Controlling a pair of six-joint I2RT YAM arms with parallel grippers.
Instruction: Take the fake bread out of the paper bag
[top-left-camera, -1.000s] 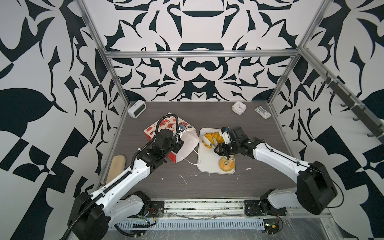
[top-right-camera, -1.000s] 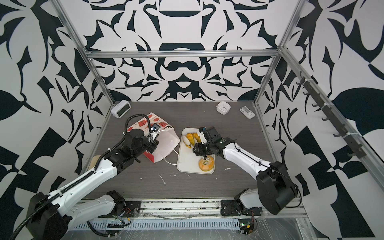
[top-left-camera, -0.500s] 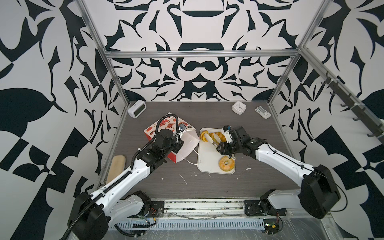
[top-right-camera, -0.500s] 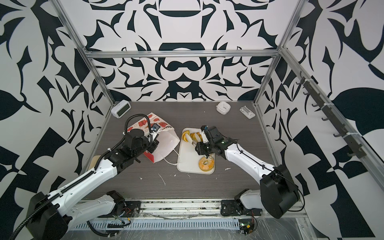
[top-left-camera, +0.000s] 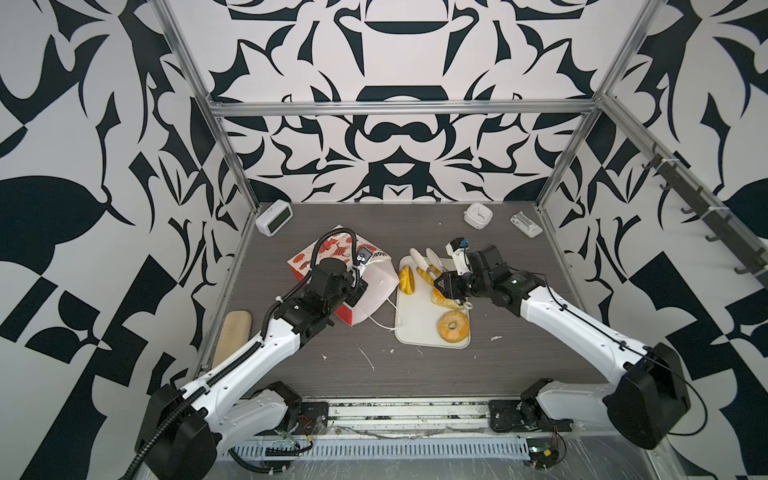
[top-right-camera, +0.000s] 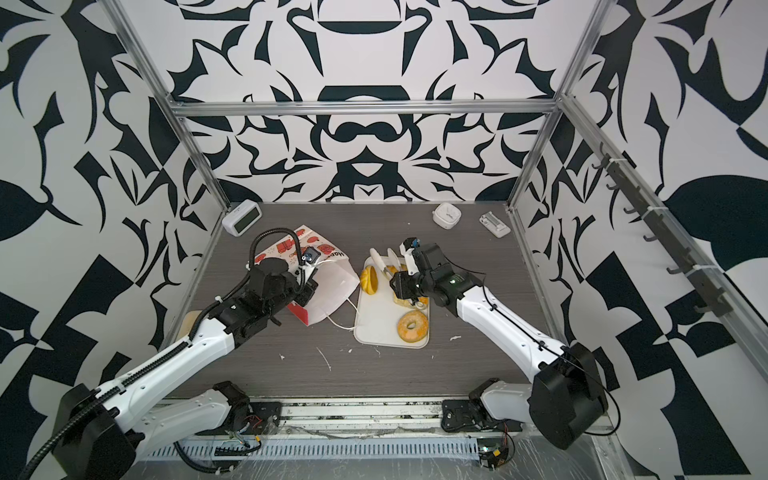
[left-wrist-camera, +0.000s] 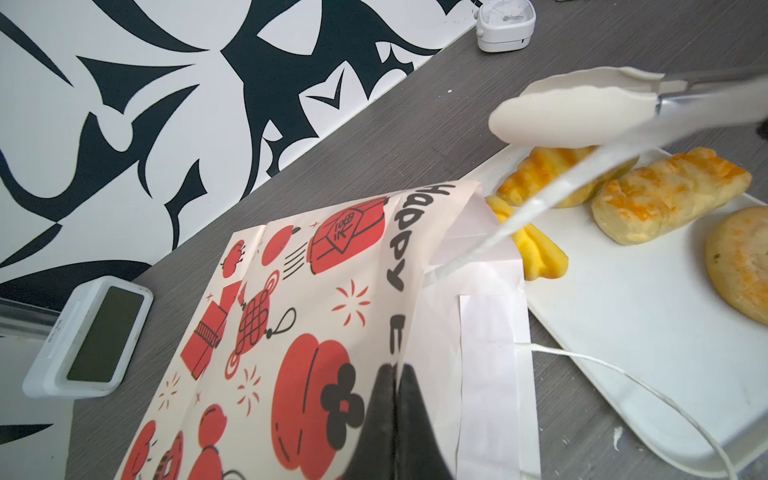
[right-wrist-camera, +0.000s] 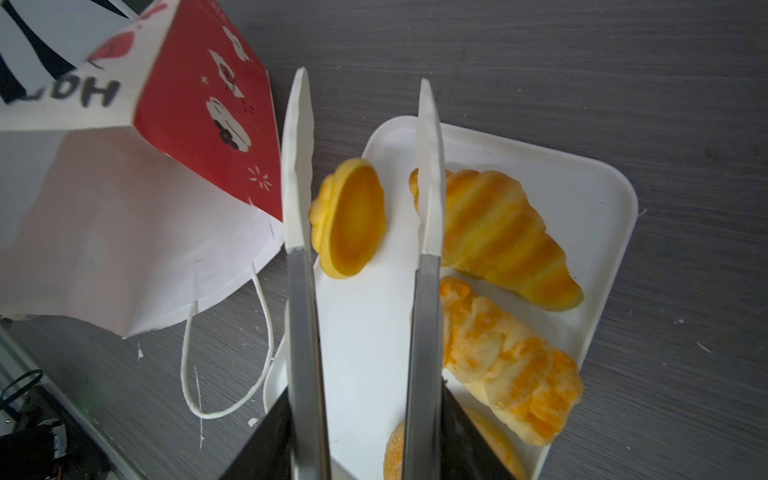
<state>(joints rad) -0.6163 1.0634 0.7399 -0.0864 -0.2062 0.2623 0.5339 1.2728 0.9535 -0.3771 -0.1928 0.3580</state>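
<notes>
A beige pad (top-right-camera: 189, 322) lies at the far left edge of the tabletop (top-left-camera: 415, 382), half hidden by the left arm. The left claw (left-wrist-camera: 394, 368) is clenched on the rim of the paper bag (top-left-camera: 374, 284), which lies on its side with its mouth toward the tray (top-left-camera: 415, 328); its depths cannot be seen. On the tray sit a ridged bun (right-wrist-camera: 351, 218) on edge, a croissant (right-wrist-camera: 494, 232), a roll (right-wrist-camera: 511, 365) and a doughnut (top-left-camera: 454, 326). The right claw (right-wrist-camera: 365, 432) grips tongs (right-wrist-camera: 299, 291), whose arms are spread and empty and cover part of the doughnut in the right wrist view.
</notes>
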